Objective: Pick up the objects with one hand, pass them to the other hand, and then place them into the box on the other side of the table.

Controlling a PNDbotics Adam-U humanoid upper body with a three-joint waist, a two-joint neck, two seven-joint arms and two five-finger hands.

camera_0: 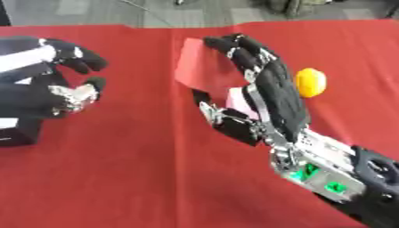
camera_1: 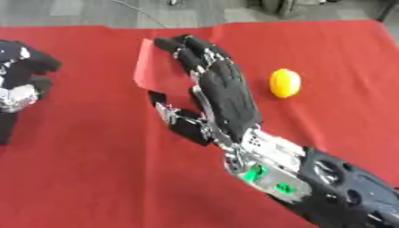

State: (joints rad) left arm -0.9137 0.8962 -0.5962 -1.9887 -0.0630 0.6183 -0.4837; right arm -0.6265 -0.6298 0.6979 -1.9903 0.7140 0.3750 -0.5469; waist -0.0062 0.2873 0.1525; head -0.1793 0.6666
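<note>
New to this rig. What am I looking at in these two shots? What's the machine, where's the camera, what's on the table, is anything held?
It is a humanoid upper body steered by a person. Both pictures come from the stereo camera in its head, looking down, so they nearly match. The right hand reaches across a red tablecloth, fingers mostly straight, with a flat red thing between fingers and thumb. A small pink thing shows at its palm; whether it is held is unclear. A yellow fruit lies beyond. The left hand shows at the left edge, open, apparently empty.

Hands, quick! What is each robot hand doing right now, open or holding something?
Left hand: open, holding nothing that shows.
Right hand: around a pink object; whether the fingers grip it cannot be told.
</note>
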